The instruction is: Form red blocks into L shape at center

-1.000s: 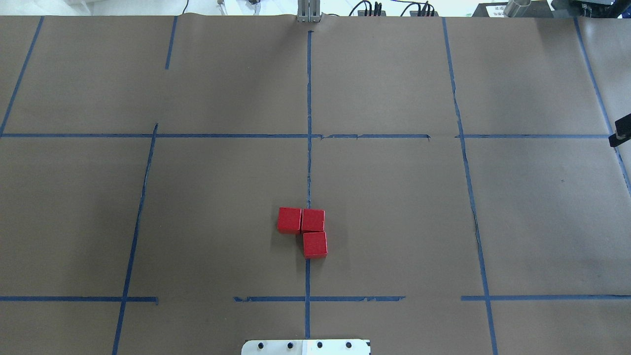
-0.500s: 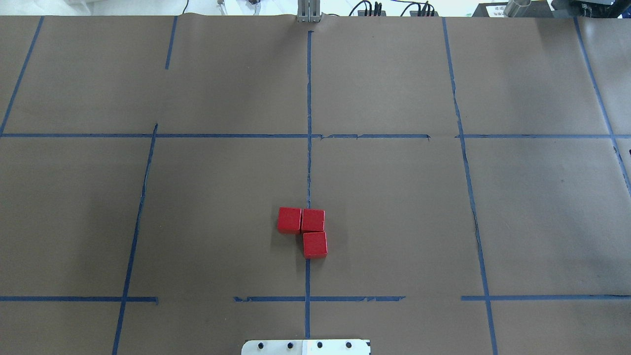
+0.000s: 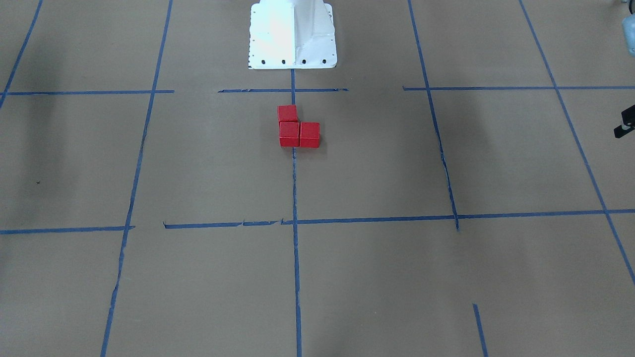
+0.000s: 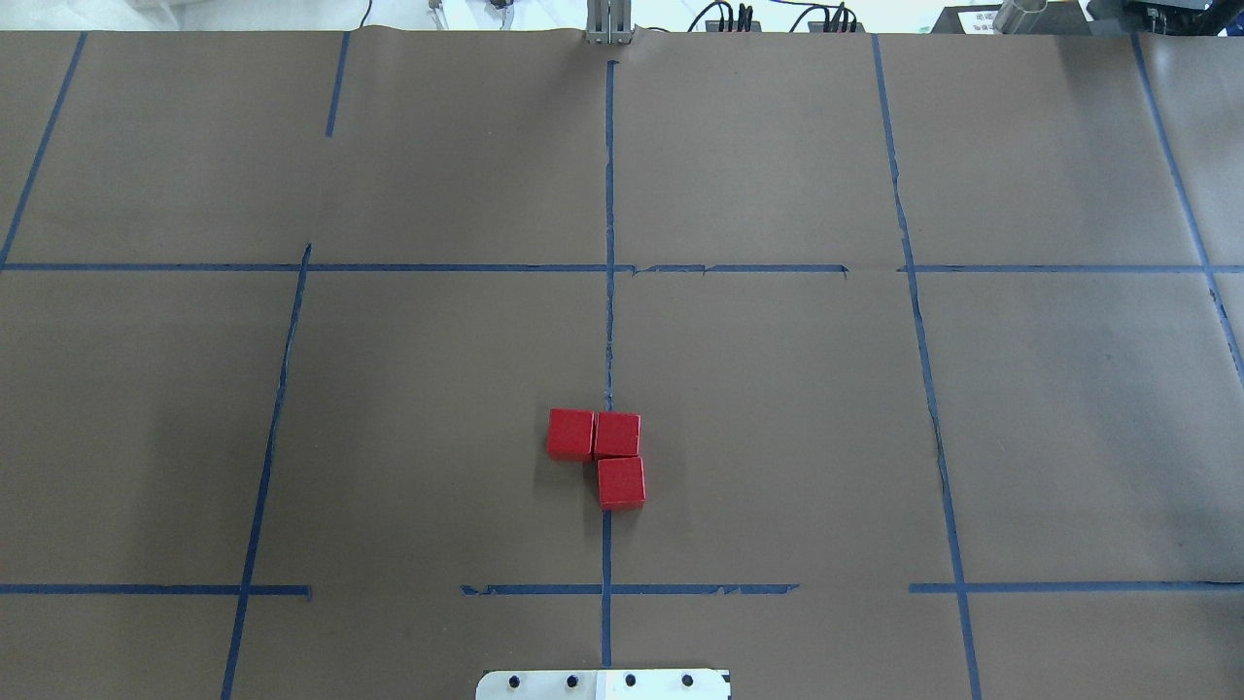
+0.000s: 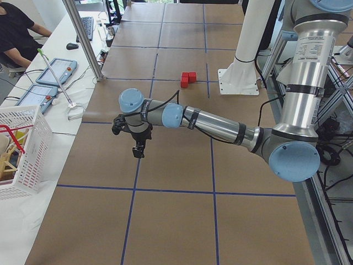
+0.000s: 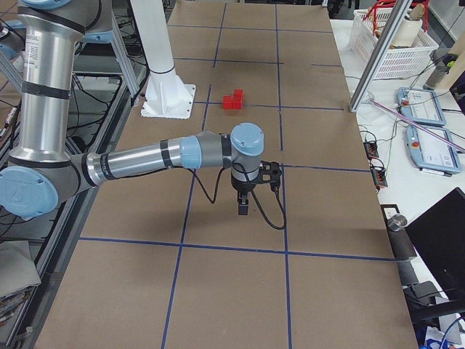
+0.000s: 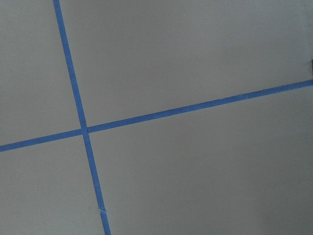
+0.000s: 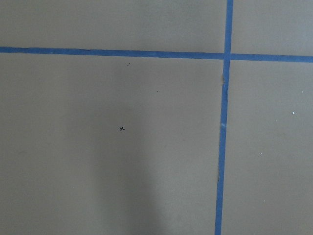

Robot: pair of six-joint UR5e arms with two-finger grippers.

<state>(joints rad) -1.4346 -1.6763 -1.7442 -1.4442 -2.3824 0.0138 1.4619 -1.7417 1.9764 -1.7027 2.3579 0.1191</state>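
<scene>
Three red blocks sit touching in an L on the brown table: two side by side (image 4: 570,434) (image 4: 617,435) and one (image 4: 621,482) nearer the robot's base. They lie on the middle vertical blue tape line (image 4: 609,340), a little beyond the short horizontal tape segment (image 4: 680,588). They also show in the front view (image 3: 288,134). My left gripper (image 5: 138,150) hangs over the table far to the left; only a black sliver of it (image 3: 626,124) shows in the front view. My right gripper (image 6: 244,207) hangs far to the right. I cannot tell whether either is open or shut.
The white robot base plate (image 4: 603,683) is at the near edge, behind the blocks. Beyond the table's far side stand a metal post (image 5: 83,38), a white basket (image 5: 19,143), tablets (image 6: 425,109) and a seated person (image 5: 14,27).
The black tip of the right gripper at the overhead view's right edge has moved out of that view. The three red blocks have not moved.
</scene>
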